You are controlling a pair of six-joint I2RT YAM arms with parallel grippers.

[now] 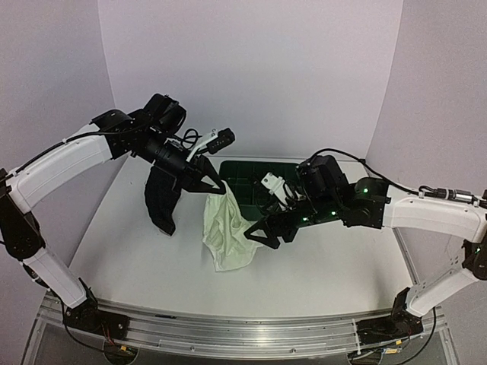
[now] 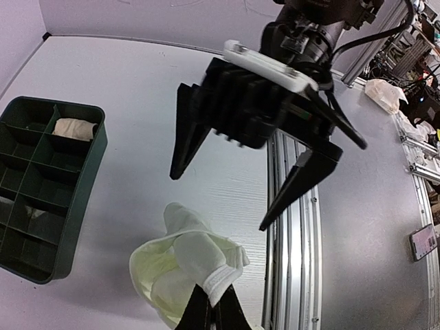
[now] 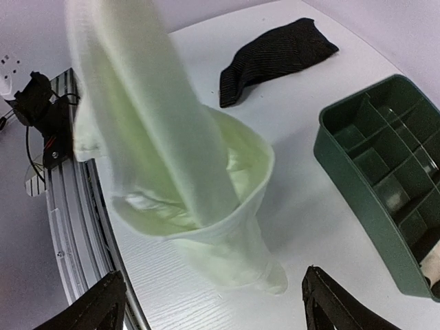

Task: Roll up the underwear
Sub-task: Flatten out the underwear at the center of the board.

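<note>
My left gripper [image 1: 217, 185] is shut on the waistband of a pale cream underwear [image 1: 227, 232], which hangs from it with its lower end above the table. In the left wrist view the fingertips [image 2: 213, 313] pinch the folded white band of that underwear [image 2: 185, 268]. My right gripper [image 1: 259, 234] stands open just right of the hanging cloth, nothing between its fingers [image 3: 103, 306]; the underwear [image 3: 179, 179] fills the view in front of it. A black underwear [image 1: 162, 199] lies flat at the left. A small white piece [image 2: 74, 128] sits in one tray compartment.
A green divided tray [image 1: 251, 182] stands at the back centre, behind both grippers, its near wall [image 3: 344, 137] right of the cloth. The table's metal front rail [image 2: 295, 275] runs close below the hanging garment. Purple walls enclose the table.
</note>
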